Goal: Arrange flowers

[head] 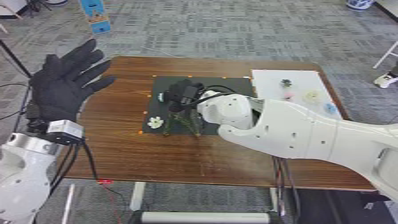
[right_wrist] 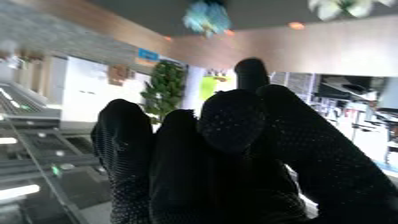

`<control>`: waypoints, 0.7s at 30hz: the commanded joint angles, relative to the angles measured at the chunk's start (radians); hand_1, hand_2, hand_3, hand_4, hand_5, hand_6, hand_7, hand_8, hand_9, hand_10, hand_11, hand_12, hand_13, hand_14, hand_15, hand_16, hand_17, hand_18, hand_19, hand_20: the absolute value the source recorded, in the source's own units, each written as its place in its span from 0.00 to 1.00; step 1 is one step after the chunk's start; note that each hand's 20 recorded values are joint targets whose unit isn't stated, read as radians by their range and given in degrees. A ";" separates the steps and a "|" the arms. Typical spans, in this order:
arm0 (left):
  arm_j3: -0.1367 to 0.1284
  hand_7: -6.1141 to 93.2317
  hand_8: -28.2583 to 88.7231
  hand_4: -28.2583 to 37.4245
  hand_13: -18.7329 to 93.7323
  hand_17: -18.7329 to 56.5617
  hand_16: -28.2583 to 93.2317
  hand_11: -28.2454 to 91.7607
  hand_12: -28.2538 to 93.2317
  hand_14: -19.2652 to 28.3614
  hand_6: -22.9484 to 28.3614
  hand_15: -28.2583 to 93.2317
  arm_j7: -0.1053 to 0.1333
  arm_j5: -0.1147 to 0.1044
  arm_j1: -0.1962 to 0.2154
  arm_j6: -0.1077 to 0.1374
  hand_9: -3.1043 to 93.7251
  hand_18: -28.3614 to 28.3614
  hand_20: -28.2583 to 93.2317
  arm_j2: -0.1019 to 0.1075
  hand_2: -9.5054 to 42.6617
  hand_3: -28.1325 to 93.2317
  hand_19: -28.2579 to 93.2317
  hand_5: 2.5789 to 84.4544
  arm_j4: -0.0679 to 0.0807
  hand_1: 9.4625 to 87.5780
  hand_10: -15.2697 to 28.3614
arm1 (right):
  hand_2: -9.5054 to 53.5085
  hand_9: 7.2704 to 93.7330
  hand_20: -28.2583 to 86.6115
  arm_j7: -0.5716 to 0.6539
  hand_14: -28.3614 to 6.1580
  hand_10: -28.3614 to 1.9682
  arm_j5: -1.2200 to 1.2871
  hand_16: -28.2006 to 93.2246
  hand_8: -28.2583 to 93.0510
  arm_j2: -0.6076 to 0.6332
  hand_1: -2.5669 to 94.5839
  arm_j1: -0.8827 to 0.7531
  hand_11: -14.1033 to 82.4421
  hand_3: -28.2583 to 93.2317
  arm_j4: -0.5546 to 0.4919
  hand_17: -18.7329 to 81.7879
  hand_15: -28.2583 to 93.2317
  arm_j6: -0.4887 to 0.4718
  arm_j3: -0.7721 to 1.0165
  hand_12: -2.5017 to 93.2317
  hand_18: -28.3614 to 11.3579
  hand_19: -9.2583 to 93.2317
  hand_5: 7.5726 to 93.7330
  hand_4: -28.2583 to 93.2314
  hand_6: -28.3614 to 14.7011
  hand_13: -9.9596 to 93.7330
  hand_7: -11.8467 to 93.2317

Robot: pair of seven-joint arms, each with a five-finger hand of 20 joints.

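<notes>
From where I stand, the white-petalled flower (head: 155, 122) lies near the near-left corner of the dark square mat (head: 240, 84), leftward and robotward of the black-gloved right hand (head: 181, 94), whose grip I can't tell

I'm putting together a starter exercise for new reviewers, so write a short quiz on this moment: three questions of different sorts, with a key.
1. Multiple choice: what is the right hand over?
A. The dark mat
B. The bare floor
C. The table's near left corner

2. True or false: the left hand is open, with its fingers spread apart.

3. Short answer: in the head view, what lies on the table to the right of the dark mat, and does it hold any flowers?

Key:
1. A
2. True
3. A white sheet; yes, including a blue flower
</notes>
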 commanded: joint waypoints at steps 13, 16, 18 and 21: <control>0.030 0.20 0.18 0.00 0.34 0.13 0.27 0.34 0.36 0.71 0.51 0.34 -0.021 -0.001 -0.042 -0.006 0.28 0.96 0.24 0.012 0.12 0.75 0.58 0.32 0.009 0.15 0.61 | 0.35 0.76 0.80 0.072 0.66 0.56 0.026 0.56 0.17 -0.187 0.32 -0.009 0.72 1.00 0.234 0.65 0.97 -0.164 0.067 0.47 0.14 1.00 0.11 0.23 0.56 0.85 0.18; 0.041 0.20 0.18 0.00 0.34 0.13 0.27 0.34 0.36 0.71 0.51 0.35 -0.027 -0.002 -0.056 -0.011 0.28 0.96 0.24 0.018 0.12 0.75 0.58 0.32 0.013 0.15 0.61 | 0.35 0.76 0.80 0.082 0.66 0.55 0.036 0.55 0.17 -0.217 0.32 0.004 0.73 1.00 0.268 0.65 0.97 -0.149 0.054 0.48 0.14 1.00 0.11 0.23 0.58 0.85 0.19; 0.047 0.20 0.18 0.00 0.34 0.13 0.26 0.34 0.36 0.71 0.51 0.35 -0.030 -0.001 -0.064 -0.011 0.28 0.96 0.24 0.021 0.12 0.75 0.58 0.32 0.015 0.15 0.61 | 0.35 0.77 0.80 0.084 0.67 0.56 0.039 0.55 0.16 -0.232 0.32 0.005 0.74 1.00 0.280 0.66 0.98 -0.149 0.058 0.48 0.14 1.00 0.12 0.23 0.60 0.86 0.20; 0.048 0.20 0.18 0.00 0.34 0.13 0.26 0.34 0.36 0.71 0.51 0.34 -0.031 -0.002 -0.067 -0.013 0.28 0.96 0.24 0.022 0.12 0.75 0.58 0.32 0.016 0.15 0.61 | 0.36 0.77 0.81 0.082 0.67 0.56 0.039 0.55 0.16 -0.236 0.32 0.014 0.76 1.00 0.279 0.67 0.98 -0.143 0.044 0.47 0.14 1.00 0.13 0.24 0.61 0.86 0.21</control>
